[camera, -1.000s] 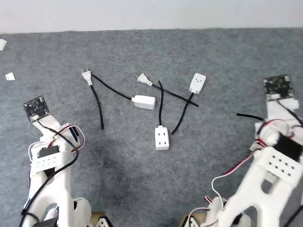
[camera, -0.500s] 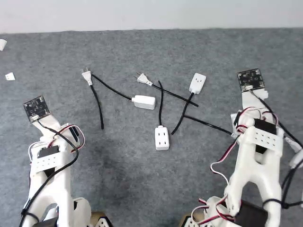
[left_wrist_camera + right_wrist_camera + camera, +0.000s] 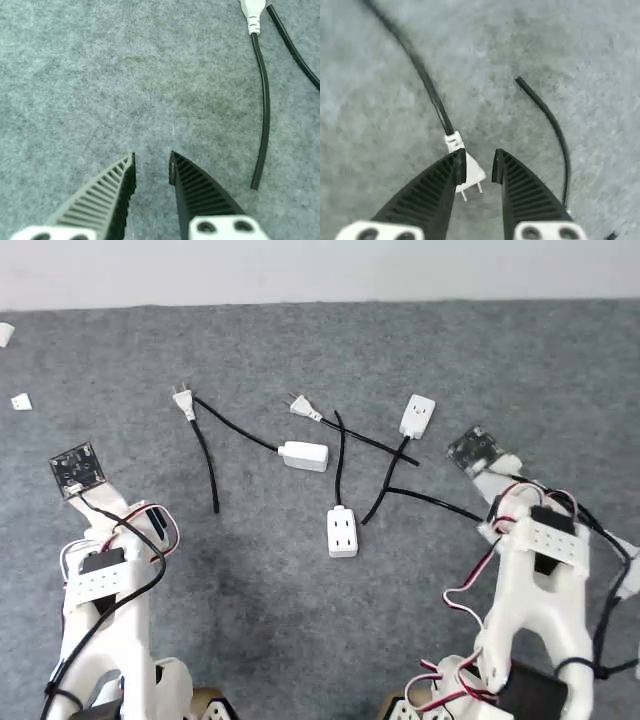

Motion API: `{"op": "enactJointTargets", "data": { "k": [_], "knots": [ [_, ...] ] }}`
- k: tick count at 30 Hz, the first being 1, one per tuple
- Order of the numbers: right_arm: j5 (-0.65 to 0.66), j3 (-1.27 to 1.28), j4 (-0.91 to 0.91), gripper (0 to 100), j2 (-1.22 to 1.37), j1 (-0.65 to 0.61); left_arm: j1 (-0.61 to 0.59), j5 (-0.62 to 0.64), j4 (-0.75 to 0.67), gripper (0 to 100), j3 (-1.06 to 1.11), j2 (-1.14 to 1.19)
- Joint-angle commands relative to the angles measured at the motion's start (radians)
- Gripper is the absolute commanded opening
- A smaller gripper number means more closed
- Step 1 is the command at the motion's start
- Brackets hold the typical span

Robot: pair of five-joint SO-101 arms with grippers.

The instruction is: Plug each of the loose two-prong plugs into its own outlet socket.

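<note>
— Entry one, left gripper (image 3: 151, 159)?
— Jaws narrowly parted, nothing held; parked over bare mat (image 3: 75, 75), a loose plug (image 3: 250, 12) lying near.
— Entry two, right gripper (image 3: 479, 156)?
— A second plug (image 3: 469, 172) lies by the jaws, not held, prongs free. The reaching step is judged in hand. A grip on the plug is called for next.

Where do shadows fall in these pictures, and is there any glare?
High view: a soft shadow darkens the mat beside the left arm; no glare on the middle outlet. Left wrist view: a dim patch on the mat ahead of the left claw. Right wrist view: no glare on the plug.
</note>
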Motion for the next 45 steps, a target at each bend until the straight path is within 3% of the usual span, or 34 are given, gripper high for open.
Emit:
{"op": "enactJointTargets", "data": {
  "k": [1,6,10,17,24,38,45],
  "knots": [
    [0.049,-0.006,-0.013,9.1,-0.004,0.028,-0.008,-0.009,0.003,10,-0.048,-0.009],
    [0.089,0.043,-0.065,10.1,-0.002,0.024,-0.008,-0.009,0.003,10,-0.048,-0.009],
    [0.129,0.083,-0.068,17.2,-0.004,0.019,-0.006,-0.009,0.003,10,-0.048,-0.009],
    [0.129,0.086,-0.073,17.1,-0.002,0.015,-0.006,-0.009,0.002,10,-0.05,-0.009],
    [0.084,0.101,-0.18,12.0,0.059,-0.048,-0.006,-0.009,0.002,10,-0.05,-0.009],
    [0.087,0.1,-0.32,11.1,0.189,-0.047,-0.003,-0.011,-0.002,10,-0.05,-0.009],
    [0.091,0.101,-0.311,11.1,0.127,-0.045,-0.002,-0.011,-0.003,11,-0.05,-0.009]
  ]
}}
